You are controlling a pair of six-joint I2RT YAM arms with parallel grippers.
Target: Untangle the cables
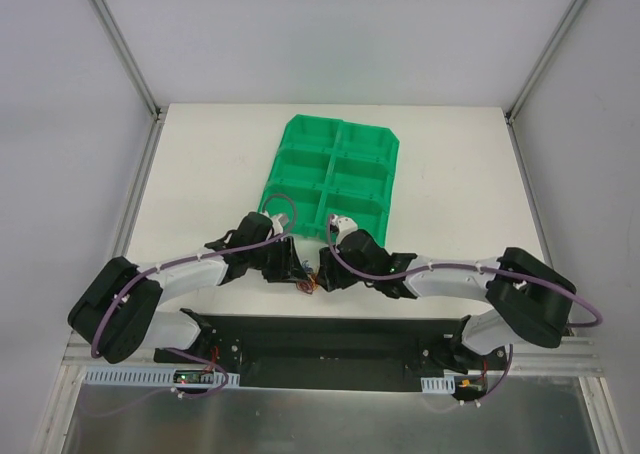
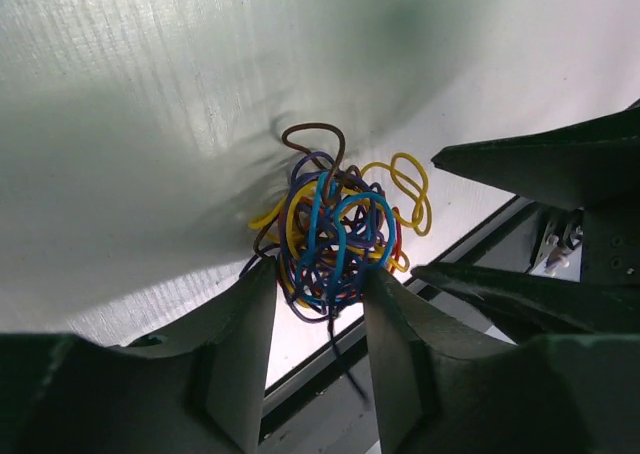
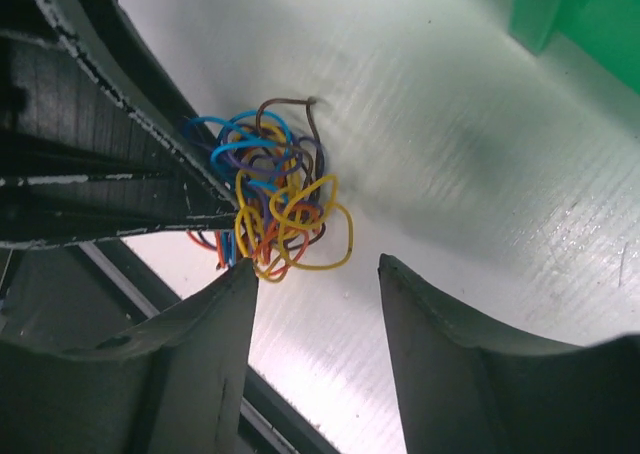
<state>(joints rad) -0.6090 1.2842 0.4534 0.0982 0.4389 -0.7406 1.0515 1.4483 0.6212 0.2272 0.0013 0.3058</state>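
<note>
A small tangle of cables (image 1: 312, 280), with yellow, blue, purple, orange and brown loops, sits on the white table near its front edge. In the left wrist view the tangle (image 2: 335, 229) has its lower part between my left gripper's (image 2: 320, 279) fingertips, which press on it from both sides; a dark cable end hangs down between them. In the right wrist view the tangle (image 3: 275, 204) lies just beyond my right gripper (image 3: 318, 269), which is open and empty. Its left fingertip (image 3: 240, 279) touches the yellow and orange loops. Both grippers meet at the tangle (image 1: 300, 272) (image 1: 326, 276).
A green tray (image 1: 283, 139) with several compartments lies behind the grippers at the table's middle back; its corner shows in the right wrist view (image 3: 570, 4). A black base strip (image 1: 330, 339) runs along the table's front edge, just below the tangle.
</note>
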